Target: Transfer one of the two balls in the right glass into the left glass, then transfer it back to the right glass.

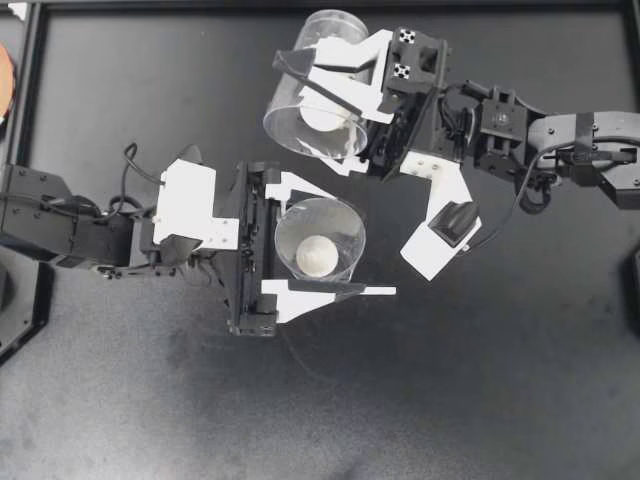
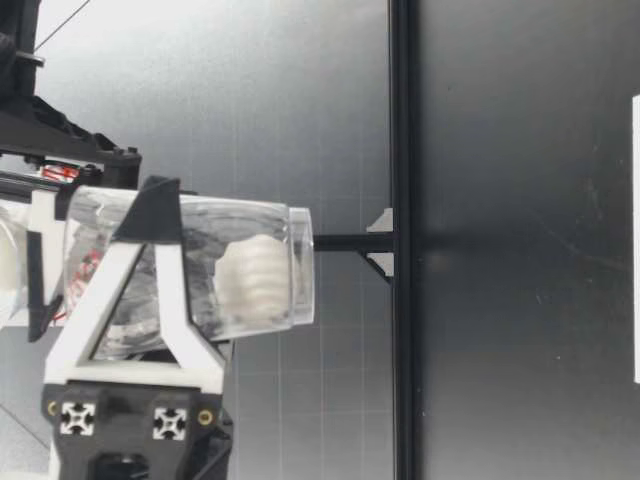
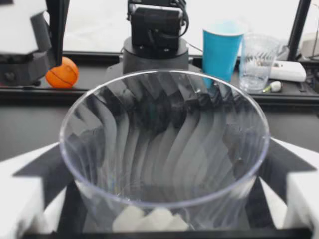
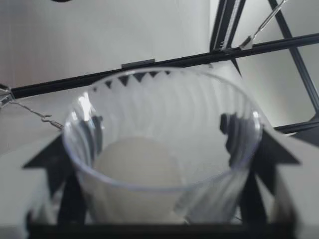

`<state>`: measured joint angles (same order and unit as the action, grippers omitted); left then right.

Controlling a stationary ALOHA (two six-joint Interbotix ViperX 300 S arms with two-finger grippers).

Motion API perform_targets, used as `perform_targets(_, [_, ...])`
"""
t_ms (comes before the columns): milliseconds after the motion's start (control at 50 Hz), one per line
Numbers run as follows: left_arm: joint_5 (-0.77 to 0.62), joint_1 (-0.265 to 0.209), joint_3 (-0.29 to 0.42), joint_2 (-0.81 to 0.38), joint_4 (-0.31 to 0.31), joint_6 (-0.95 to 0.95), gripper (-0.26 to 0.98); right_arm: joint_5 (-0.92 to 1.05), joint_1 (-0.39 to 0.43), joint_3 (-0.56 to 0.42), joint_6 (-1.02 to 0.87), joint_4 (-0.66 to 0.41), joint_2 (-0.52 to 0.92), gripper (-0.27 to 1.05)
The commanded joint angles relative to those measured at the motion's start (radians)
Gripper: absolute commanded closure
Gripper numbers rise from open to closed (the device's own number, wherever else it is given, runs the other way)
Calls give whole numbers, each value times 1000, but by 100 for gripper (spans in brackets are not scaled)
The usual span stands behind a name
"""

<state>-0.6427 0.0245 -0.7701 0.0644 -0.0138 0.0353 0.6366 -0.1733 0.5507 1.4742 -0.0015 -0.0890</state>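
My left gripper (image 1: 340, 245) is shut on the left glass (image 1: 345, 225), a clear ribbed cup near the table's middle. One white ball (image 1: 318, 257) lies at its bottom. The left wrist view looks into this glass (image 3: 164, 144), with the ball (image 3: 149, 219) low inside. My right gripper (image 1: 305, 105) is shut on the right glass (image 1: 340, 30) farther back. That glass seems tilted, mouth toward the left glass, and holds a white ball (image 1: 325, 118). The right wrist view shows it (image 4: 164, 114) with its ball (image 4: 137, 169). In the low view a gripper carries a glass (image 2: 200, 265) with a ball (image 2: 255, 280) above the table.
Beyond the table's far edge, the left wrist view shows an orange ball (image 3: 62, 72), a blue cup (image 3: 221, 47), a clear cup (image 3: 256, 59) and an arm's black base (image 3: 155, 35). A black frame rail (image 2: 402, 240) borders the table.
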Motion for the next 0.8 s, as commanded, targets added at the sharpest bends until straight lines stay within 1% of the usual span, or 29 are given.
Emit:
perform_targets(0, [-5,2,15,11,2,2,-4,21,2,-23,0,-2,-11,5])
perform_targets(340, [-5,2,14,12,0,3,-4,46,2,-12,55,-9,-9,5])
perform_targets(780, [-5,2,14,15,-2,3,-4,52,2,-3,51,-5,-9,5])
